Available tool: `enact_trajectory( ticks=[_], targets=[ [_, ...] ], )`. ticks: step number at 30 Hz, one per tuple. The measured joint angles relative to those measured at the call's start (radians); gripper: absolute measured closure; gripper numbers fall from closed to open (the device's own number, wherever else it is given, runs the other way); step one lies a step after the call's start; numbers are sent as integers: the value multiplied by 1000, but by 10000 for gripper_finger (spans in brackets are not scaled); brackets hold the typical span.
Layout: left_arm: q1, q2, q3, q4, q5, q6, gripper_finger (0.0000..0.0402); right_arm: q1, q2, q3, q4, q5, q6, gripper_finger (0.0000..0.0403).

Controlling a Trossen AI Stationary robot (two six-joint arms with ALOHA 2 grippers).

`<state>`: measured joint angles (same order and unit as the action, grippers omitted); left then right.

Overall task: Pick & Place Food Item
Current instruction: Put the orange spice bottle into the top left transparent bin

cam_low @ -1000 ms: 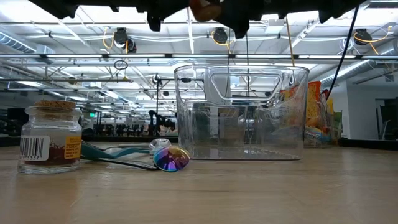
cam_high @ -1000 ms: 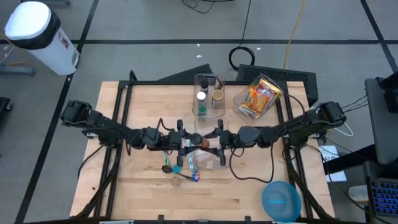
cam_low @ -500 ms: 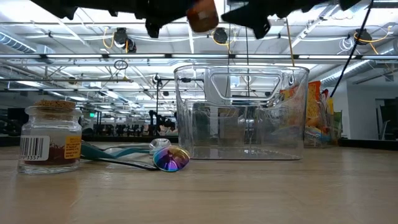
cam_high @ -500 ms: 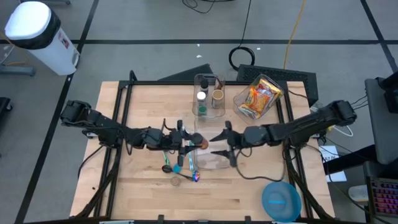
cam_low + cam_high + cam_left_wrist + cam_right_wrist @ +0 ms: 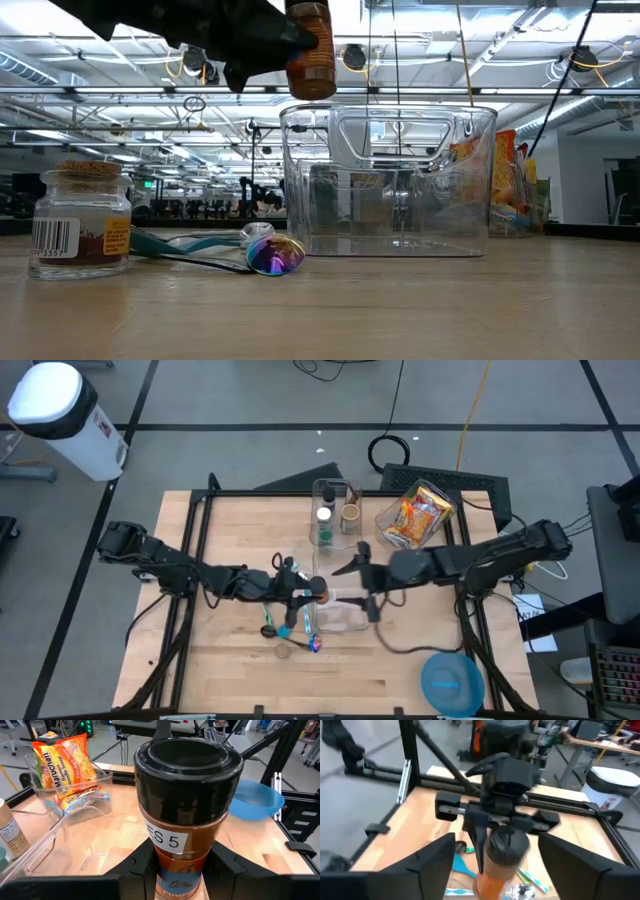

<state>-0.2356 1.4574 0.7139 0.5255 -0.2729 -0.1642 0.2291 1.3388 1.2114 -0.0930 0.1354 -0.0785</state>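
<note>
High view is showing the left gripper (image 5: 306, 592) reaching in from nine o'clock and clamping an amber spice jar (image 5: 321, 589) with a black lid at the table's (image 5: 230, 530) middle, the jar hanging over the nine o'clock edge of a clear bin (image 5: 342, 616). Left wrist view is showing the jar (image 5: 186, 815) pinched low on its body between the fingers (image 5: 143, 863). Right gripper (image 5: 362, 582) is hovering just at three o'clock of the jar, its fingers spread wide and touching nothing. Low view is showing the jar (image 5: 309, 50) held in the air above the bin's (image 5: 389, 180) rim, while a cork-topped jar (image 5: 80, 222) and spoons (image 5: 222, 250) are lying beside the bin. A noodle packet (image 5: 416, 516) is sitting in a clear tub at one o'clock.
</note>
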Motion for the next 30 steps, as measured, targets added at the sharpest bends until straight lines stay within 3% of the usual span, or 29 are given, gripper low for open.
enact_trajectory(
  ticks=[6, 11, 17, 23, 30],
  targets=[
    [2, 0, 0, -11, -1, 0, 273, -29, 139, 94, -30, -2, -39, 52],
    [0, 1, -1, -37, -10, 4, 272, -75, 194, 97, -31, -6, 9, 36],
    [2, 1, -2, -42, -27, 1, 271, -129, 199, 97, -43, -17, 113, 60],
    [1, 2, -2, -45, -18, 4, 271, -145, 199, 97, -58, -133, 121, 92],
    [1, 2, -2, -49, -15, 4, 270, -143, 241, 98, -45, -137, 131, 118]
  ],
)
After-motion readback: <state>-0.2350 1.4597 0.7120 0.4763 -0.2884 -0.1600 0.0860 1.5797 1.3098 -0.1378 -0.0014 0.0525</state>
